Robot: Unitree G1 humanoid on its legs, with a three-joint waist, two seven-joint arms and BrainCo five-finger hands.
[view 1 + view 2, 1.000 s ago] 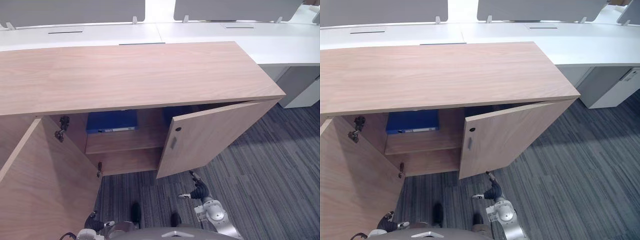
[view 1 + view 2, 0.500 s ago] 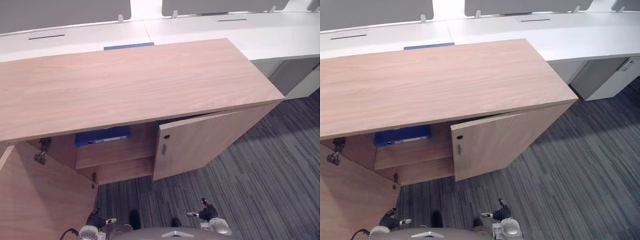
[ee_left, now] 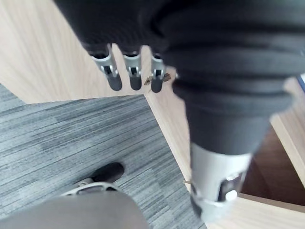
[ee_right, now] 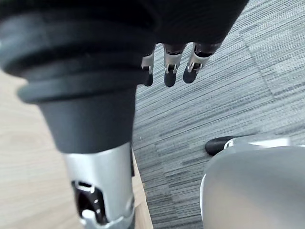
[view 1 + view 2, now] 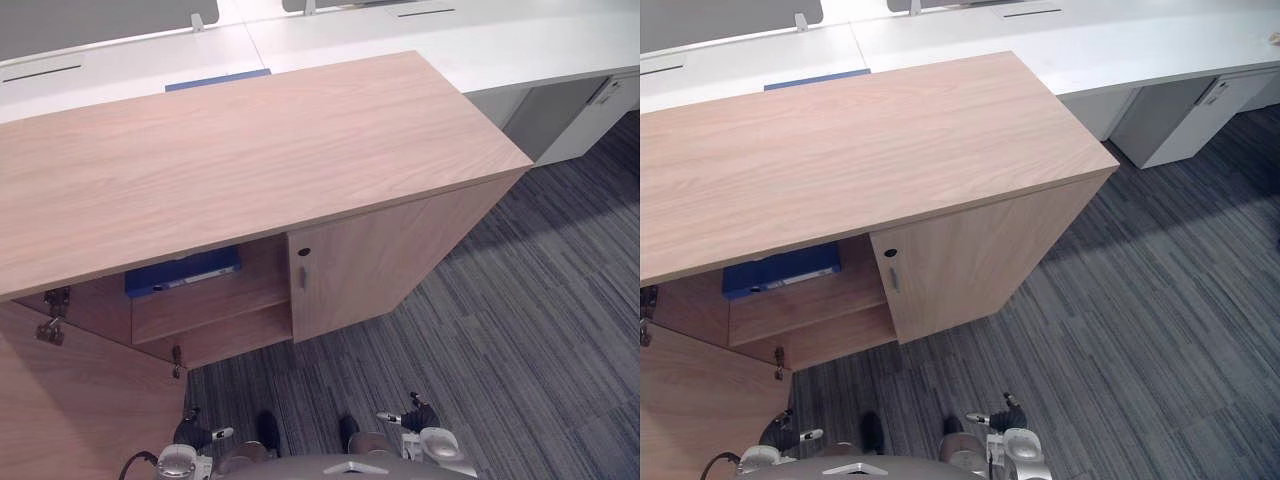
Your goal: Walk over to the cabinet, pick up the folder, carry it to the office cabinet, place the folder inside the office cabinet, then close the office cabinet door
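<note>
The blue folder (image 5: 181, 276) lies flat on the upper shelf inside the wooden office cabinet (image 5: 240, 150), in its left half. The cabinet's right door (image 5: 355, 265) stands closed, flush with the front. Its left door (image 5: 70, 400) hangs wide open at the lower left. My left hand (image 5: 190, 434) hangs low by my side, near that open door, with its fingers (image 3: 134, 78) straight and holding nothing. My right hand (image 5: 419, 417) hangs low on the other side over the carpet, its fingers (image 4: 169, 72) straight and empty too.
White desks (image 5: 420, 40) run behind the cabinet, with a flat blue item (image 5: 216, 79) on one of them. A white pedestal unit (image 5: 1175, 115) stands under the desk at the right. Grey striped carpet (image 5: 520, 330) spreads to the right of the cabinet.
The right cabinet door has swung from half open to fully closed. My right hand has dropped from near the door down to my side. The view has shifted.
</note>
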